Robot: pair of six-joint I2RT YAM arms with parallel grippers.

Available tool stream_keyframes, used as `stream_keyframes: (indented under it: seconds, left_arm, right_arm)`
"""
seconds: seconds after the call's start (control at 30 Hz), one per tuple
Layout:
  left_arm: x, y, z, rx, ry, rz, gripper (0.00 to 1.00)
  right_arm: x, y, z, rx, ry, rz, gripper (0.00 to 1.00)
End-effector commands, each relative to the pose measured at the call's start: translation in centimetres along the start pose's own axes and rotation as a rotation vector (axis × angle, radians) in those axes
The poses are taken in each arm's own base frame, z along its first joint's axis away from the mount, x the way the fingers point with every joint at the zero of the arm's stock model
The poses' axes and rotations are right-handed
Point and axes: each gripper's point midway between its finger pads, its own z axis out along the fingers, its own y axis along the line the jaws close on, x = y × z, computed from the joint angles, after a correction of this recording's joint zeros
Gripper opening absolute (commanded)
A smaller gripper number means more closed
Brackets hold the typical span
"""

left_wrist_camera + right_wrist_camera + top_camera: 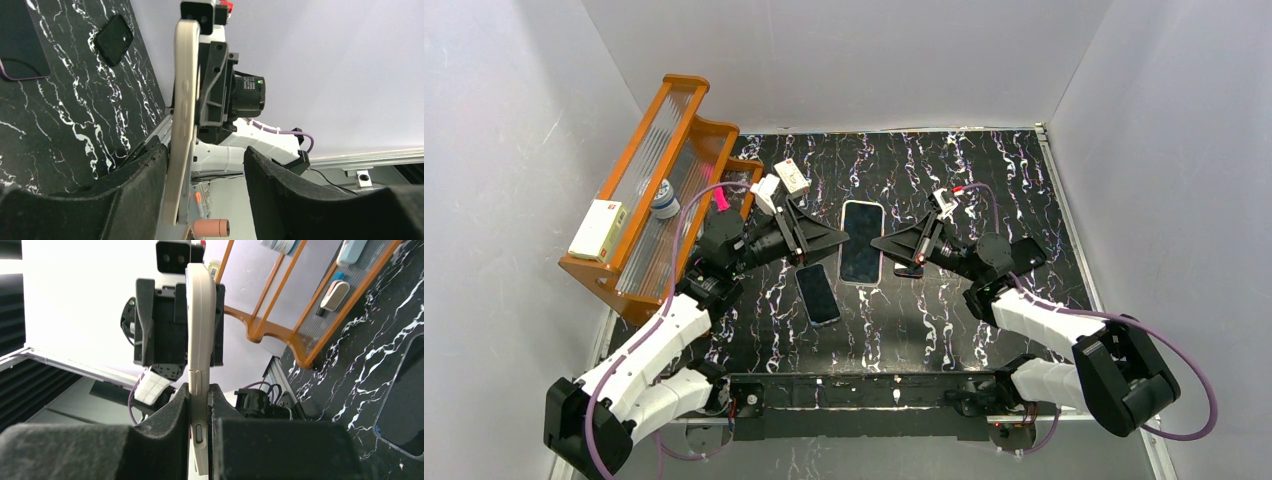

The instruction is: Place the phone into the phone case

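Note:
A phone with a dark screen in a pale beige case (862, 240) is held flat above the middle of the table, between both grippers. My right gripper (881, 243) is shut on its right edge. In the right wrist view the beige edge with its side buttons (200, 365) is pinched between my pads, at the gripper (200, 390). My left gripper (837, 238) is at the left edge, open. In the left wrist view the beige edge (182, 115) lies against the left finger (145, 175). The other finger stands well apart, so that gripper (202, 155) is open.
A second dark phone (817, 293) lies on the black marbled table (984, 170) below my left gripper. A small black object (908, 270) lies under my right gripper. An orange rack (639, 215) with a white box (597, 228) and a bottle (664, 200) stands at the left.

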Motion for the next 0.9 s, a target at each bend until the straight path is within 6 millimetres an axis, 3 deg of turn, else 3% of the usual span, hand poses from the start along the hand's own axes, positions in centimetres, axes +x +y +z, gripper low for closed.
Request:
stream_keyframes:
  seconds: [0.0, 0.13, 0.2, 0.47, 0.6, 0.8, 0.87]
  left_arm:
    - [0.8, 0.3, -0.6, 0.017, 0.005, -0.015, 0.56]
    - [1.4, 1.4, -0.5, -0.003, 0.025, -0.034, 0.56]
    - [1.6, 1.9, -0.5, -0.013, 0.031, -0.049, 0.51]
    - [2.7, 4.5, -0.2, -0.083, 0.079, -0.079, 0.00]
    - [3.5, 7.8, -0.4, -0.267, 0.148, -0.065, 0.00]
    - [3.3, 7.7, -0.9, -0.311, 0.145, -0.042, 0.00]
    - [3.2, 7.5, -0.9, -0.304, 0.133, -0.043, 0.13]
  right_arm:
    - [-2.6, 3.4, 0.9, -0.089, -0.111, -0.094, 0.01]
    - [-2.8, 3.1, 1.2, -0.088, -0.117, -0.086, 0.01]
    - [-3.0, 3.0, 1.2, -0.090, -0.127, -0.085, 0.01]
    - [-3.3, 2.0, 1.2, -0.052, -0.148, -0.112, 0.01]
    - [-2.6, 1.0, 1.1, -0.017, -0.105, -0.147, 0.01]
    - [-1.9, -1.3, 0.8, 0.055, -0.076, -0.143, 0.01]
    - [-1.7, -1.3, 0.7, 0.045, -0.076, -0.126, 0.01]
